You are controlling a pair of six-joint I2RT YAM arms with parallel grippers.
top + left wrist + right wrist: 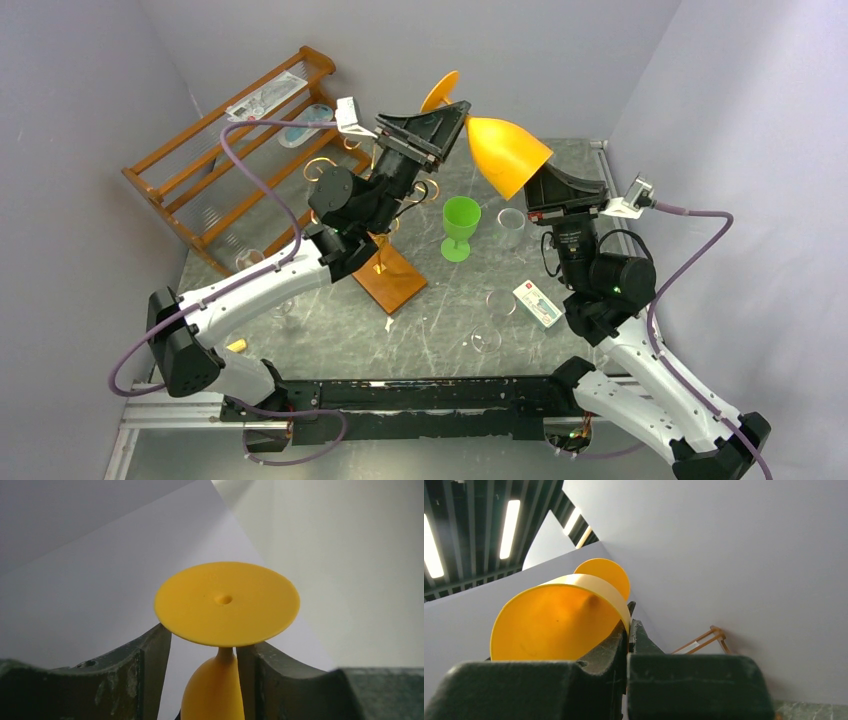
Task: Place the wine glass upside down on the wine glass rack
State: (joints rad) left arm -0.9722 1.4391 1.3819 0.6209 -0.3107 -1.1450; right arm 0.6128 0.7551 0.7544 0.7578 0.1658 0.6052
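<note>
The table point(440, 340) carries everything, with the slatted wooden shelf point(200, 160) at its far left corner; I disregard that shelf, as it is not the target. The target is the wine glass rack point(395, 285), a gold scrolled stand on a brown wooden base, standing beneath the left arm's forearm and partly hidden by it. The wine glass point(505, 152) is orange. I have it in the air above the far middle of the table, well clear of the rack, lying nearly on its side with the foot toward the left arm and the mouth toward the right. The right claw point(537, 178) is closed on the rim wall of the bowl, one finger inside and one outside. In my judgement this grip carries the glass but blocks the mouth, so it cannot seat the glass inverted. The left claw point(204, 650) is therefore placed astride the stem just under the foot, where a hold would let the foot slide into a scroll arm. Its fingers point(150, 655) stand apart with a gap beside the stem, and I cannot tell whether they bear on the glass. A green goblet point(460, 225) stands just right of the rack base, so I would route the descent clear of it.
</note>
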